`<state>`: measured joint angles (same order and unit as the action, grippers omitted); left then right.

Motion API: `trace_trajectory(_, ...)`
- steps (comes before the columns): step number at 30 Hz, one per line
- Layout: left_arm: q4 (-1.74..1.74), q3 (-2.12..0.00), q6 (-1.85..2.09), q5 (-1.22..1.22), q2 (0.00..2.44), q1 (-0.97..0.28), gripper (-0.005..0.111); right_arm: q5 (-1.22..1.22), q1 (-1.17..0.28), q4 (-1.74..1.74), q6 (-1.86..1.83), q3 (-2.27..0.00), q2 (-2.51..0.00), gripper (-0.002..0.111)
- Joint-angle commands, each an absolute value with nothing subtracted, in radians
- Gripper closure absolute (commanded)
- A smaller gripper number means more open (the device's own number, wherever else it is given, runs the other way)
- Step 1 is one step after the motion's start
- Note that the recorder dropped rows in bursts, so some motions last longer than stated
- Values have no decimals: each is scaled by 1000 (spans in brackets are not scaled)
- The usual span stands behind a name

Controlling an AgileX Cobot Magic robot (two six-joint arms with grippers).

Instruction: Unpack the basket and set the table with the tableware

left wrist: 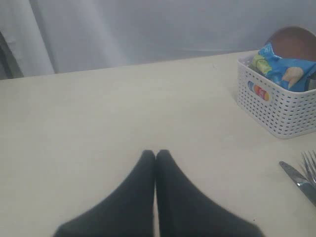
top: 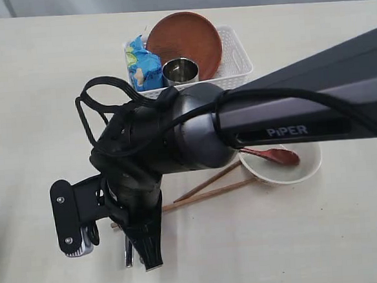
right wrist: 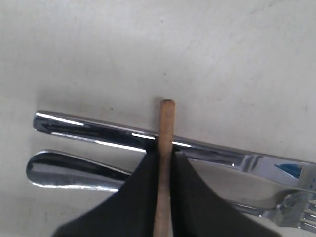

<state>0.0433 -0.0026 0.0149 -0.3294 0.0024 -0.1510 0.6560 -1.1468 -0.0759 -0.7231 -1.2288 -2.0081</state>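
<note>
Table (top: 30, 94): pale cream, beneath both claws.
Basket (top: 238, 59): white, perforated, well beyond the right claw; holds plate (top: 185, 44), cup (top: 180, 71) and blue snack bag (top: 143, 67).
Bowl (top: 308, 162): white, on the table, to the right of right claw and basket, red spoon (top: 273, 155) inside.
Right claw (right wrist: 165, 157): jaws pinched tight on one chopstick (right wrist: 167, 118), whose end crosses the knife (right wrist: 98, 129); fork (right wrist: 74, 170) just beside.
Left claw (left wrist: 156, 155): tips pressed together, holding nothing.

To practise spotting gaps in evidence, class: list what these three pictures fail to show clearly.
Exterior view: the right arm hides part of the bowl.
Left wrist view: the knife and fork are cut off by the frame edge.
Right wrist view: the right claw covers part of the fork.
</note>
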Motion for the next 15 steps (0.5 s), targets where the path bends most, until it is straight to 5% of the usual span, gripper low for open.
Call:
trace_trajectory(1, 45, 0, 11, -320, 0, -149, 106, 663, -1148, -87, -722, -1232, -2003, 104)
trace_trajectory(15, 45, 0, 11, -320, 0, -149, 106, 651, -1230, -141, -728, -1232, -1849, 104)
